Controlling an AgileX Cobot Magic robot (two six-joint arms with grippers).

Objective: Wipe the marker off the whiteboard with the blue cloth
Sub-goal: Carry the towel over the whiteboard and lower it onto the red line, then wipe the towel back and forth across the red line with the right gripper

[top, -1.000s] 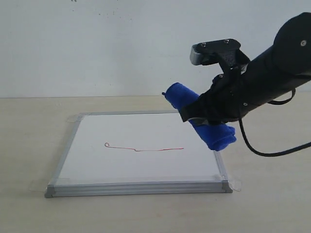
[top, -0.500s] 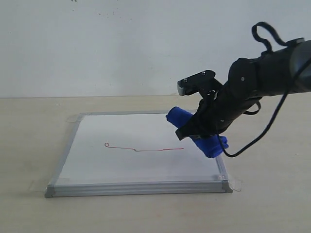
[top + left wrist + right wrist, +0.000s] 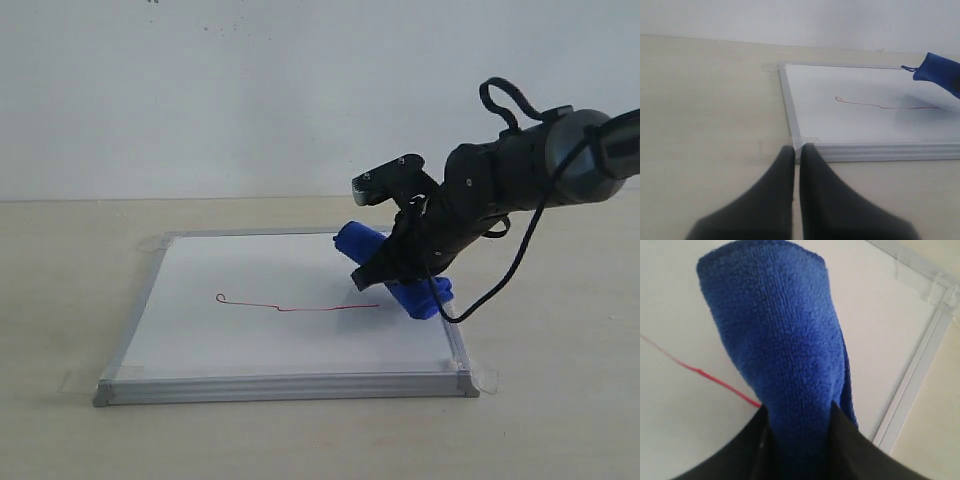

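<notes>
The whiteboard lies flat on the table, silver-framed, with the thin red marker line running across its middle. My right gripper is shut on the rolled blue cloth, holding it low over the board's right side, just past the line's right end. Close up, the blue cloth fills the right wrist view between the dark fingers, with the marker line beside it. My left gripper is shut and empty above the table, close to a corner of the whiteboard; the marker line and blue cloth show beyond.
The board's corners carry clear tape tabs. A black cable loops under the right arm. Beige tabletop surrounds the board, and a white wall stands behind.
My right arm has come down and to the left with the cloth, from above the board's right edge to low over the board near the line's right end.
</notes>
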